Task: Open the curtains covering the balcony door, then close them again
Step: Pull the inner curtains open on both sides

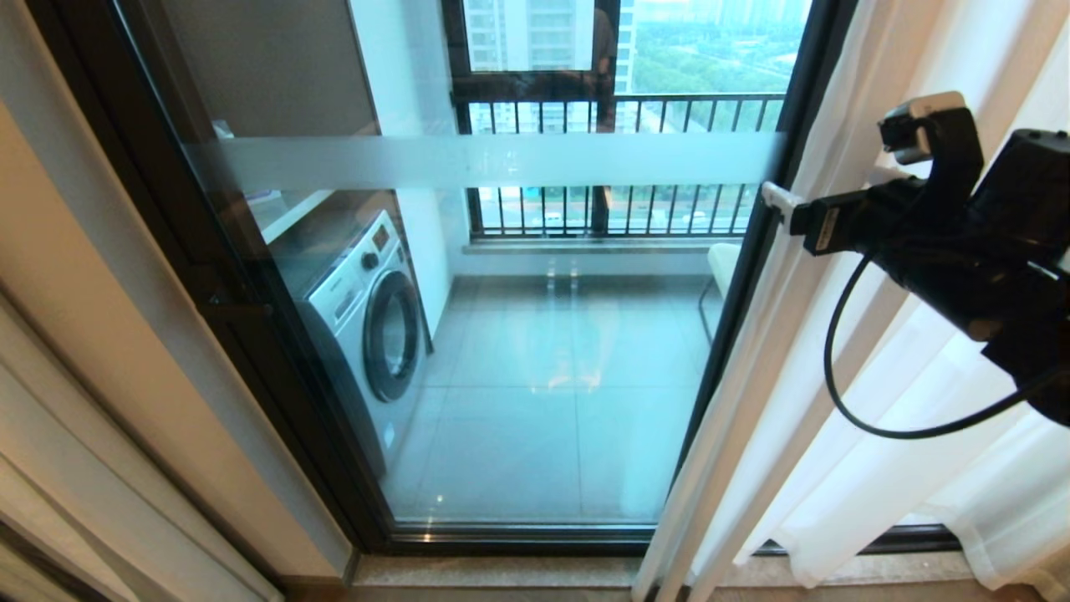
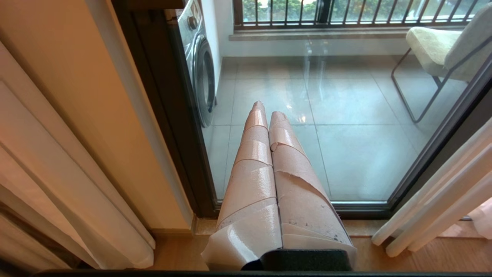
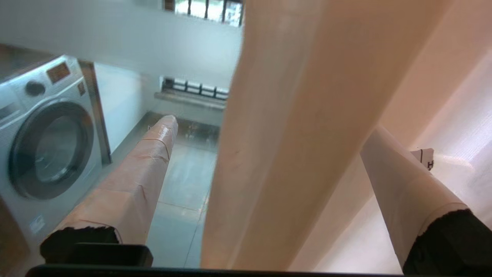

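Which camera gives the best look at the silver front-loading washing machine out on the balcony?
The head view: the silver front-loading washing machine shows whole, with round door and control panel, behind the glass balcony door. The right wrist view shows most of its front, cut at the picture's edge. The left wrist view shows only a narrow side slice.

Glass of the balcony door stands uncovered across the middle of the head view; open room lies in front of it. Curtains are gathered at the door's right side, overlapping the dark frame there. The right gripper has its fingers spread wide, one fold of curtain standing in the gap, one finger on the glass side and one behind the fabric. At the left, a wall and another curtain panel bound the opening.
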Controlling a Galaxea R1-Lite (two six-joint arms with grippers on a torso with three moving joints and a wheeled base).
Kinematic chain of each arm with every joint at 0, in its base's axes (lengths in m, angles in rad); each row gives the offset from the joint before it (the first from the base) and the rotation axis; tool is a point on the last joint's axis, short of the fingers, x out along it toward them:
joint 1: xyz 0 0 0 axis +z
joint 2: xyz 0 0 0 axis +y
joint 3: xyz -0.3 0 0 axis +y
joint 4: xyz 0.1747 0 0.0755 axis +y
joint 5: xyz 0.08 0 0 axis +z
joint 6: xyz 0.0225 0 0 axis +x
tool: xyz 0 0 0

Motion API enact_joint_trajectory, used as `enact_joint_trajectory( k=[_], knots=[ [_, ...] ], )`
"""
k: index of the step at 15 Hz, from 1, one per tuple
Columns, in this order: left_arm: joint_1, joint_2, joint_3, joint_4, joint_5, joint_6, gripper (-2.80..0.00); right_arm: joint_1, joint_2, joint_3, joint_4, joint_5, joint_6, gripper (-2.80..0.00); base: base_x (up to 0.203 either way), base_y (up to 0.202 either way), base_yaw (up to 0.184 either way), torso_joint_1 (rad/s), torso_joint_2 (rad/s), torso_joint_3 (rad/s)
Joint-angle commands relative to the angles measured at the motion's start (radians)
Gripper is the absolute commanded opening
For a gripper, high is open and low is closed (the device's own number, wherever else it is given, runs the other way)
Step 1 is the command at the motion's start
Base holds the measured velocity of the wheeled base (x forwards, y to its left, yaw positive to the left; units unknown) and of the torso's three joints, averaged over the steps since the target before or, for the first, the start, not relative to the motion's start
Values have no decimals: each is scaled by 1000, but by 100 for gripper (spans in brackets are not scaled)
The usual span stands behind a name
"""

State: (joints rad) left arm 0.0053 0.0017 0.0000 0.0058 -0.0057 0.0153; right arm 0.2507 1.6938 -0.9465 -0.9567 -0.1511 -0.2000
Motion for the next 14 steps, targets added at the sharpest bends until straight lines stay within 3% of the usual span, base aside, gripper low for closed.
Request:
enact_joint_trajectory(
  k=[1, 11, 12, 14],
  knots=[
    [0, 0, 0, 0, 0, 0, -280, -8, 34, -20, -47, -1, -2, 0, 0, 0, 0, 0, 0, 0],
    [0, 0, 0, 0, 0, 0, -280, -51, 84, -107, -65, 2, -43, 0, 0, 0, 0, 0, 0, 0],
    [1, 0, 0, 0, 0, 0, -280, -51, 84, -106, -65, 3, -53, -280, 0, 0, 0, 0, 0, 0],
    [1, 0, 0, 0, 0, 0, -280, -50, 81, -109, -71, 5, -53, -280, 0, 0, 0, 0, 0, 0]
  ],
)
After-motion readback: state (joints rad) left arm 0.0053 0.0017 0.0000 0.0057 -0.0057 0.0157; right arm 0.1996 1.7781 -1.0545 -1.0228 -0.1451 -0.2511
